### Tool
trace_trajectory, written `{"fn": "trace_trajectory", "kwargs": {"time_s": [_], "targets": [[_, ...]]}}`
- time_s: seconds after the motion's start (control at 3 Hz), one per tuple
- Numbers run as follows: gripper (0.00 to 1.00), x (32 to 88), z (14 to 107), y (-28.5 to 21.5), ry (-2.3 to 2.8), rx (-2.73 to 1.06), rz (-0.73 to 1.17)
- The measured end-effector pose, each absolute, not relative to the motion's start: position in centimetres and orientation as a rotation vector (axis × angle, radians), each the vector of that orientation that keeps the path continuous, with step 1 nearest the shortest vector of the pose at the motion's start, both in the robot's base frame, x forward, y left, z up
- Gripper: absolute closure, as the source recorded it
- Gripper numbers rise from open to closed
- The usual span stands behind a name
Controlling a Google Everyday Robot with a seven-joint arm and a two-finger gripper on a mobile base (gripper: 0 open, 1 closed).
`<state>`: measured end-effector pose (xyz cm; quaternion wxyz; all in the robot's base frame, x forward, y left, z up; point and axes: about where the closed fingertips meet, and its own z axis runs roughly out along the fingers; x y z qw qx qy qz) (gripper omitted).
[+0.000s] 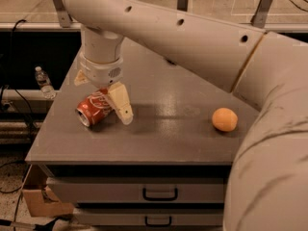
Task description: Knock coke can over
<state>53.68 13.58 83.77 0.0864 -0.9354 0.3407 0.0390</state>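
The coke can (91, 112) is seen lying on its side on the table (168, 134), close to the left edge and nearer the front than the back, with its silver end turned toward the front-left corner. The task is therefore judged to be complete in substance: the can is no longer upright, and only withdrawal of the arm is judged to remain. The gripper (102, 99) is positioned directly above the can with its fingers (121, 102) spread apart, one on each side of the can; no clamping on the can is indicated. White script lettering is visible on the red wall of the can, consistent with the Coca-Cola mark, but it cannot be read letter by letter. No other writing is found. An orange (224, 119) is located well apart from the can, near the right edge.
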Motion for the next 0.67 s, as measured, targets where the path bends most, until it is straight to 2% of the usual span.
{"fn": "trace_trajectory", "kwargs": {"time_s": [0.67], "targets": [[0.00, 55.5, 86.1, 9.2, 1.142, -2.771, -0.025]]}}
